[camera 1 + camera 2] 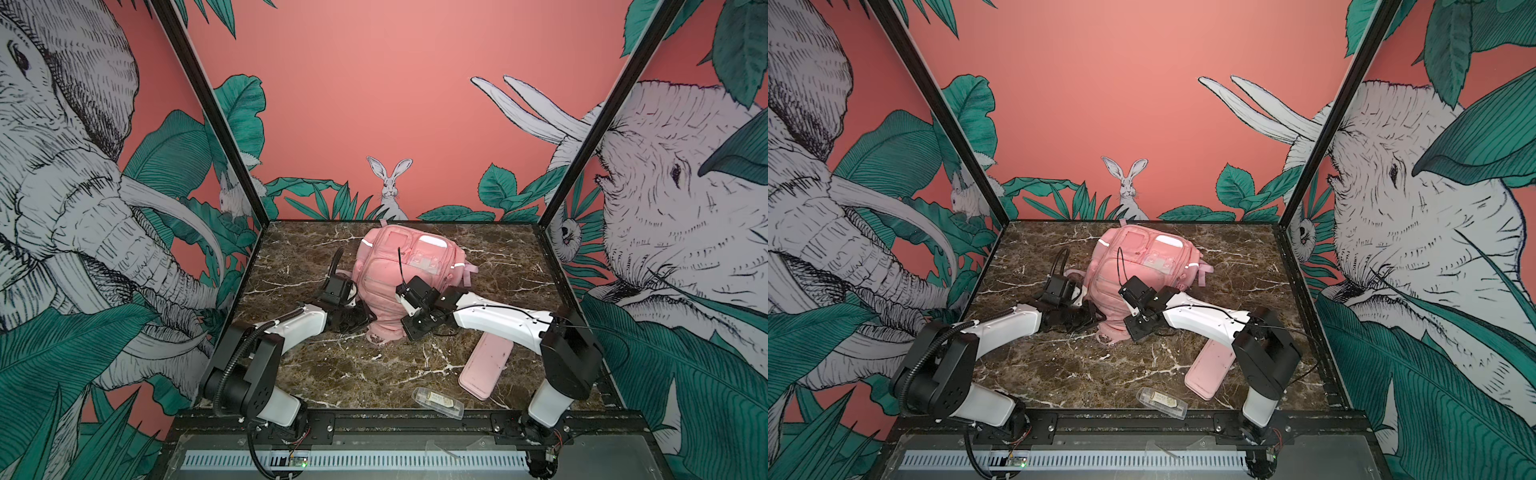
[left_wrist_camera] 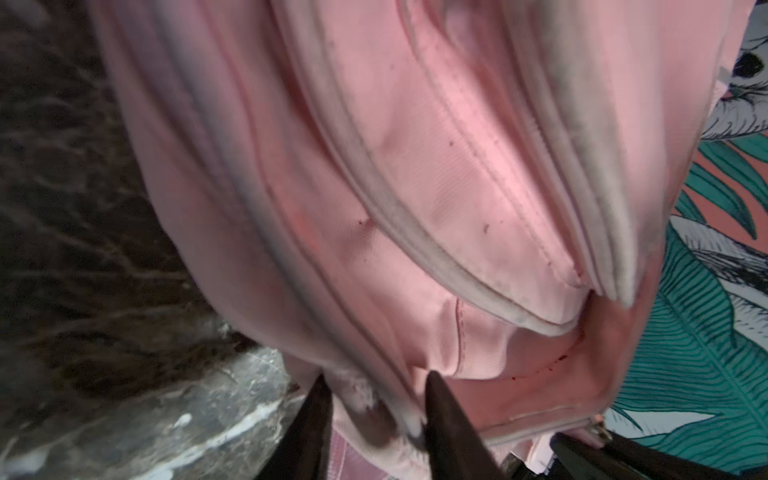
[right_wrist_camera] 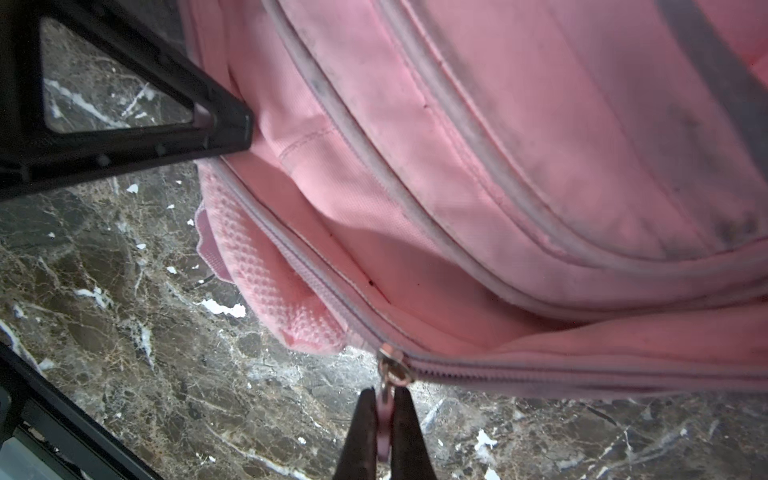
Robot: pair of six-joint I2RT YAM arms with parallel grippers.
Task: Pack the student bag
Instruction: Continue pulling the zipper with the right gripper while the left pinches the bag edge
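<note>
- Marbled brown worktop (image 1: pixel 332 365), jungle mural on every wall, and the student bag (image 1: pixel 378 270) lies flat at the middle-back, pockets up.
- Right jaws are pressed together on the zip pull (image 3: pixel 390 368) at the bag's near end.
- Left jaws pinch a fold of the bag's zipped rim, both arms low at that same end.
- My read: light, soft, floppy cloth that will sag and drag, not lift cleanly.
- Best holds look like the pull tab and the piped rim, one side braced while the zip runs.
- Pencil case (image 1: pixel 484 365) and clear box (image 1: pixel 438 402) wait near the front.
</note>
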